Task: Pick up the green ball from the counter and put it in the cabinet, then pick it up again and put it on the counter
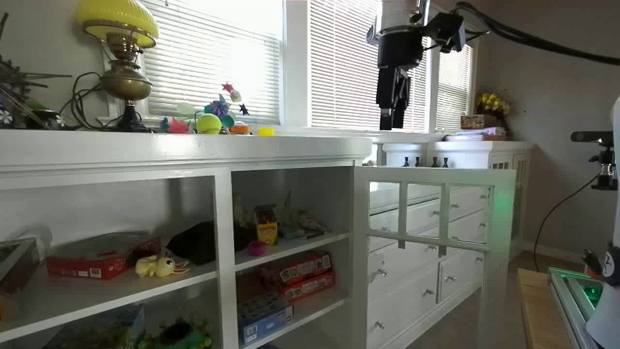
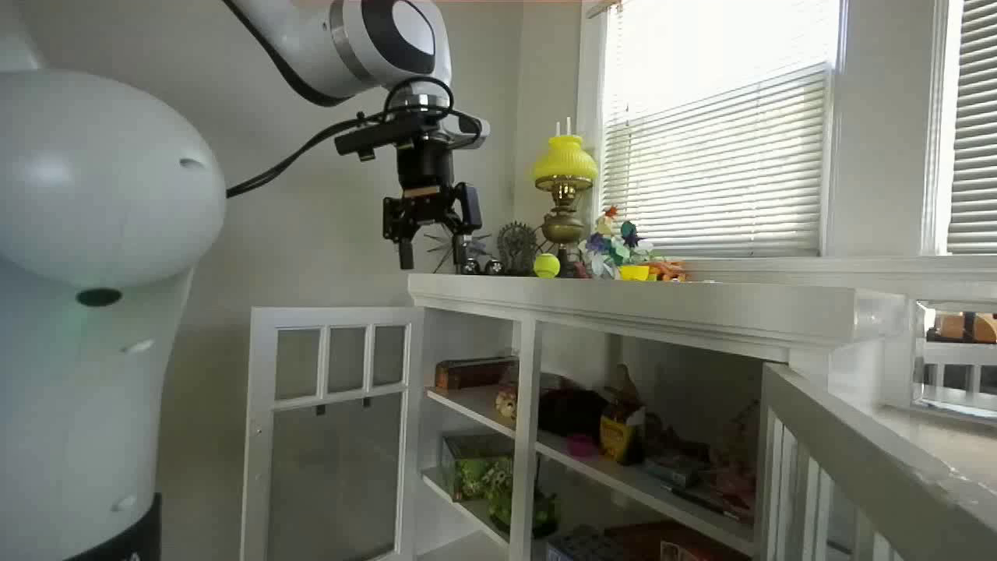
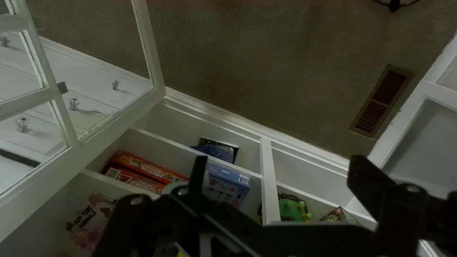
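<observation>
Ball [image 1: 209,124], yellow-green and round, its outline alike in every direction; it rests on the smooth white counter [image 1: 290,148], near a brass lamp [image 1: 126,86]; black gripper [image 2: 433,255] pointing down, fingers wide apart, well clear of the ball; flat-boarded white cabinet [image 1: 225,242] below.

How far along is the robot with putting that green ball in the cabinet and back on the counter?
Looks done: the cabinet stands open, but no transfer is certain. In hand: nothing; the gripper is open and empty. Left: probably the whole trip in and back, since the green ball sits on the counter, though a finished job could look the same.
</observation>
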You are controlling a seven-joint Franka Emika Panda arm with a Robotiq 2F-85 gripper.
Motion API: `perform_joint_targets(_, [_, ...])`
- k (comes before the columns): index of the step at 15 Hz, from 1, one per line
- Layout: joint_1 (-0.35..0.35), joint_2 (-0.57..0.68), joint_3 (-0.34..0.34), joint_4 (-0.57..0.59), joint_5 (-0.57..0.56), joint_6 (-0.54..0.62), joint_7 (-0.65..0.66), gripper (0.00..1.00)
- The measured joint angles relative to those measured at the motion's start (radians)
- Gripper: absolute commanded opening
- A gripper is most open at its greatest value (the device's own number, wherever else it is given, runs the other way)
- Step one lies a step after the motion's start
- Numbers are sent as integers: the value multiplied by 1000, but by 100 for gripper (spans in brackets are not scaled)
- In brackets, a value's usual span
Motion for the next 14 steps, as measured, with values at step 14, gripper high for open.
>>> perform_joint_targets(14, [-93,210,-45,170,-76,257,2,100])
